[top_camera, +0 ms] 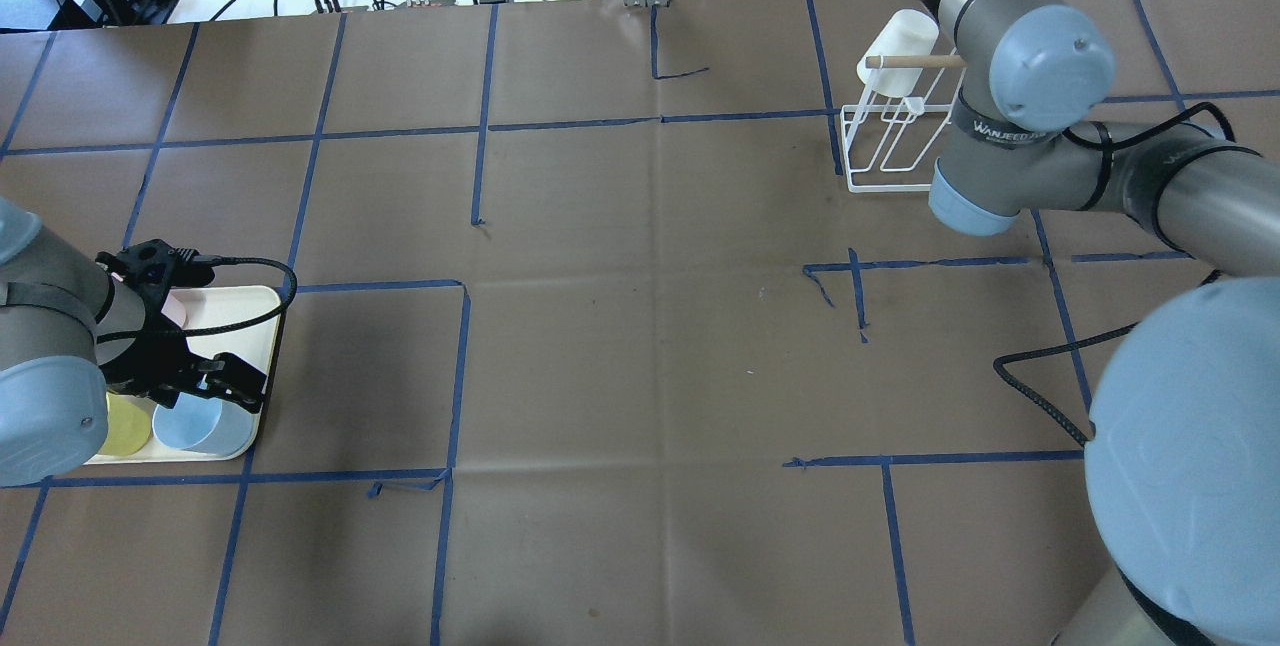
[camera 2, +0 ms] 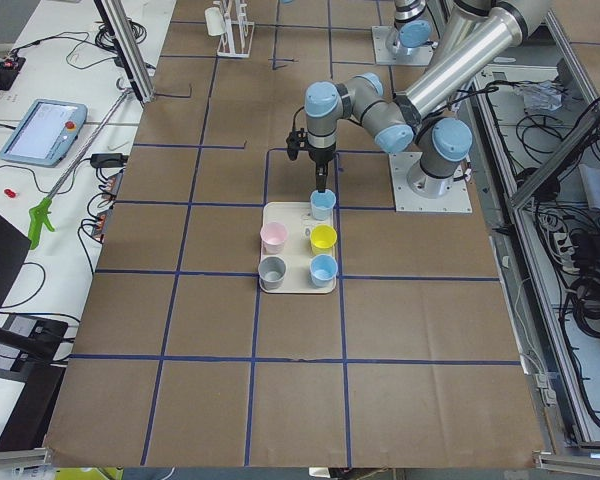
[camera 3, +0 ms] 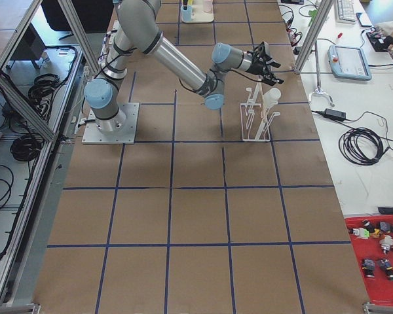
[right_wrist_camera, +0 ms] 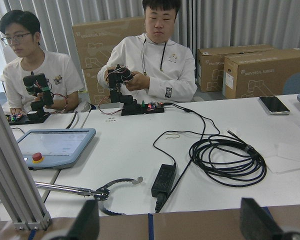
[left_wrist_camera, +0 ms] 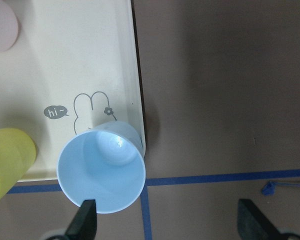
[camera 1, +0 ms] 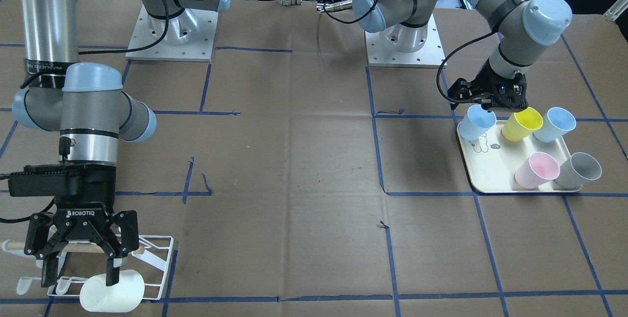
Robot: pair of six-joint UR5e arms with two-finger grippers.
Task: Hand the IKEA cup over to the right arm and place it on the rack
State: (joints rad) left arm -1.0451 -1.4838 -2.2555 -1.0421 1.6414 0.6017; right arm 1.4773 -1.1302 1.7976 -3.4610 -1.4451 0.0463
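- the left gripper (left_wrist_camera: 167,214) hovered over the tray's (left_wrist_camera: 90,60) corner with its fingers spread wide and nothing between them.
- right under it stood the light-blue cup (left_wrist_camera: 102,172), upright and mouth up at that corner, beside the little drawing.
- trouble spot one: in the wrist view one fingertip lined up with the cup's rim rather than clear of it. a straight drop could have landed that finger on the rim and tipped the cup, or shoved it over the tray's edge onto the table (camera 1: 294,160).
- trouble spot two: the yellow cup (left_wrist_camera: 10,155) stood just beside it, so a finger going down on that side could have clipped it.
- over at the table's other end, the right gripper (camera 1: 81,275) hung at the rack (top_camera: 890,141), jaws apart and empty.
- a white cup (camera 1: 113,297) lay at the rack's outer corner, well below the fingers.
- risk there, as i judged it: a careless move down could have pushed a finger into the white cup and knocked it off the rack.
- the hand-over looked like the hardest part. the cup is smooth and tapered, so a grip high on the wall might have let it slide. and if one arm let go before the other had closed, the cup would have dropped to the table.
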